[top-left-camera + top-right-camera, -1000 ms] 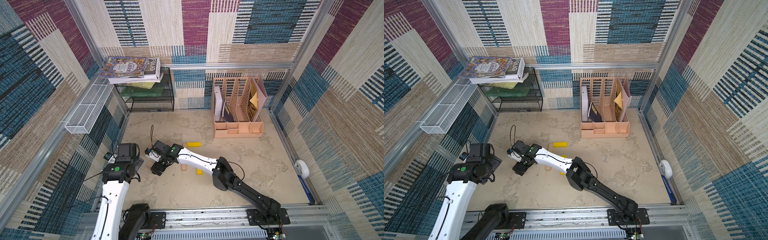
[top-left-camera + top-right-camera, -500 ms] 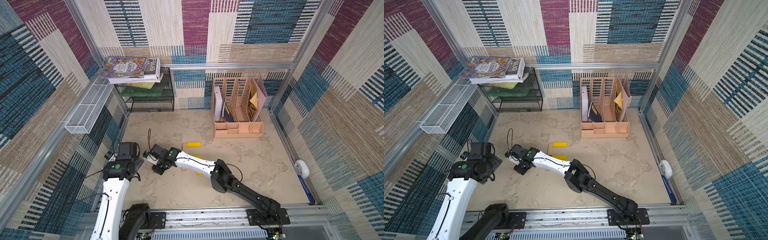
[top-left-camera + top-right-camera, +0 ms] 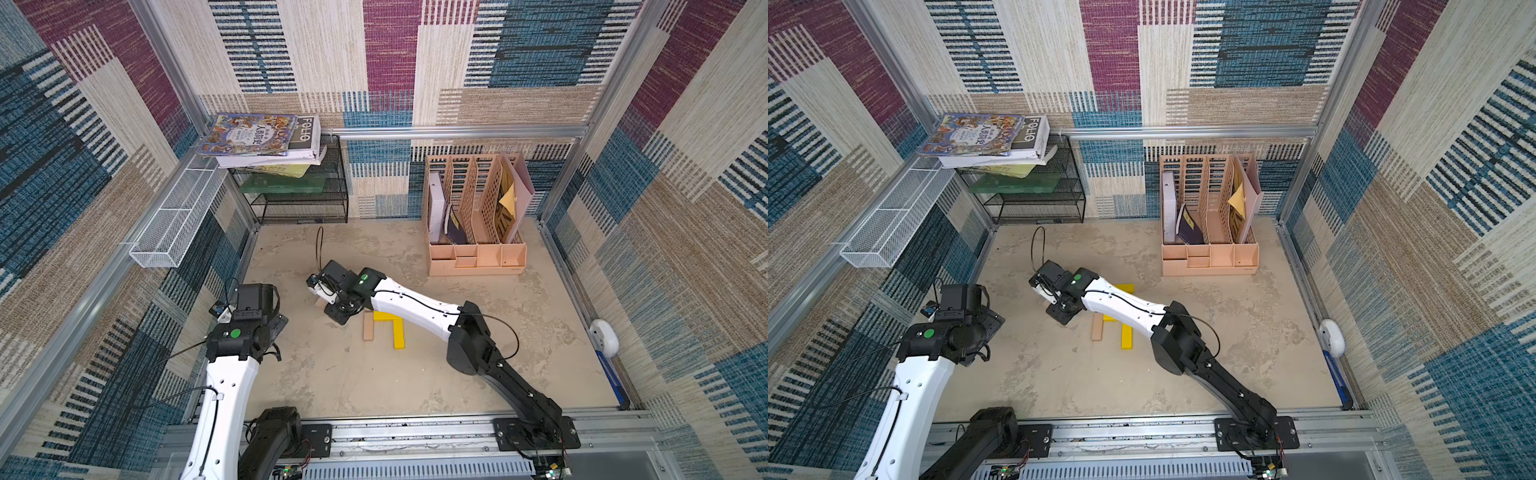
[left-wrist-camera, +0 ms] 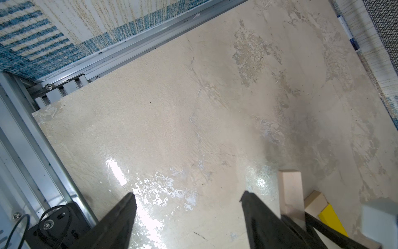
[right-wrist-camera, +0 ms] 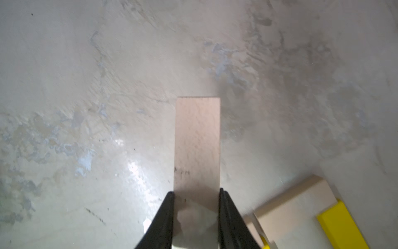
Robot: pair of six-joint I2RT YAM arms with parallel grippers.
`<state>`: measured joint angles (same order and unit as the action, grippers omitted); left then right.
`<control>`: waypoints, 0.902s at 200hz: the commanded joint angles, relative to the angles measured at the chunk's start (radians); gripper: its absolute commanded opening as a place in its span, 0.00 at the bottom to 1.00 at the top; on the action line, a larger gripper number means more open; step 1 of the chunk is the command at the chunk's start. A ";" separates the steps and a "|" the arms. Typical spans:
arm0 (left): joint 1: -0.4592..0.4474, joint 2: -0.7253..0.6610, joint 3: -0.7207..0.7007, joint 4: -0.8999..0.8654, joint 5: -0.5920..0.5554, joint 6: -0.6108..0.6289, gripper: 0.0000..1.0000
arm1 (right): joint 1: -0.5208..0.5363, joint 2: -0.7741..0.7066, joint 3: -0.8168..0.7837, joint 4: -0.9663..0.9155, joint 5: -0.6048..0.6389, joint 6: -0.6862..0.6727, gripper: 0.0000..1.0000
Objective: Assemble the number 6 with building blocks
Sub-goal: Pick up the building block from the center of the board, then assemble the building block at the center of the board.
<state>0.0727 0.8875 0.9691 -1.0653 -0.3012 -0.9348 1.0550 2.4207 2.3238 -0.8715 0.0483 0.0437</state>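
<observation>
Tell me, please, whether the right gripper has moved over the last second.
Yes. In both top views the right gripper, shut on a pale wooden bar, has shifted toward the peach file organiser at the back.

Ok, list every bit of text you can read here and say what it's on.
"FOLIO": black strip of the white book on the wire shelf.
Picture book cover: Chinese title, too small to read.
Wooden block in the right gripper: faint pencil scribble, illegible.
</observation>
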 commanded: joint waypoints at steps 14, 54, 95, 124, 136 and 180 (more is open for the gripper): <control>0.002 0.016 -0.010 0.046 -0.008 -0.006 0.81 | -0.031 -0.161 -0.182 -0.032 -0.027 -0.083 0.26; 0.001 0.048 -0.021 0.078 0.020 -0.013 0.81 | -0.021 -0.327 -0.392 -0.009 -0.114 -0.145 0.32; 0.001 0.075 -0.021 0.090 0.045 -0.019 0.81 | 0.059 -0.357 -0.524 0.009 -0.190 -0.176 0.32; 0.000 0.091 -0.014 0.093 0.049 -0.019 0.81 | 0.101 -0.305 -0.524 0.006 -0.184 -0.169 0.32; 0.000 0.094 -0.012 0.097 0.050 -0.019 0.81 | 0.103 -0.281 -0.529 0.003 -0.178 -0.167 0.33; -0.001 0.101 -0.018 0.104 0.062 -0.016 0.81 | 0.096 -0.240 -0.565 -0.012 -0.099 -0.173 0.37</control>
<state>0.0723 0.9863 0.9508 -0.9752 -0.2512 -0.9512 1.1557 2.1750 1.7714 -0.8696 -0.1013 -0.1238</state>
